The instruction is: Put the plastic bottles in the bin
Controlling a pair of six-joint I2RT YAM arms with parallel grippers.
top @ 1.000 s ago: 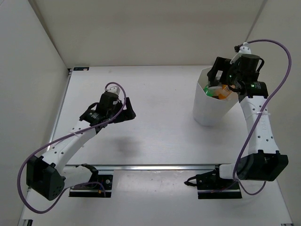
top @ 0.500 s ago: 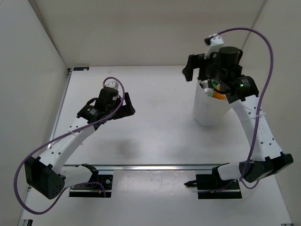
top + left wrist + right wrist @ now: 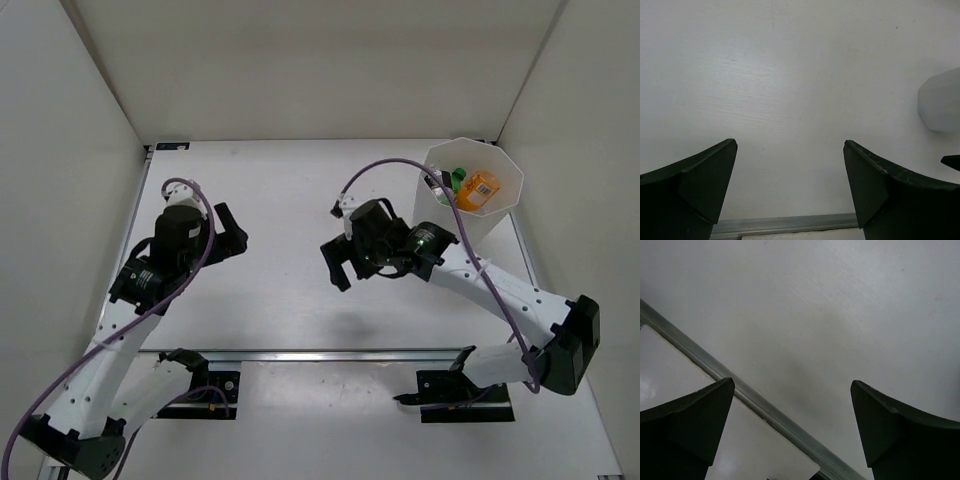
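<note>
Green bottle (image 3: 458, 178) and orange bottle (image 3: 482, 189) lie inside the bin (image 3: 490, 218), which stands at the far right corner of the table (image 3: 300, 190). The orange bottle carries a label with a small dark mark; no writing can be read. What else the bin holds cannot be told. The bin is translucent white plastic with an octagonal rim, and its walls narrow toward the base.

Right arm: it reaches from its base leftward across the table, elbow low. The right gripper (image 3: 335, 265) hangs over the middle of the table, well apart from the bin. In the wrist view the right gripper (image 3: 790, 430) has its dark wedge-shaped fingers (image 3: 685, 425) spread wide with nothing between them, above a metal rail (image 3: 765, 412) running diagonally.

Left arm: it rises from its base toward the left side of the table, wrist bent. The left gripper (image 3: 233, 232) points toward the centre. Its wrist view shows the left gripper (image 3: 790, 185) released, fingers (image 3: 885, 185) wide apart and empty, over matt white tabletop with a faint grain. A corner of the bin shows at the right edge there.
</note>
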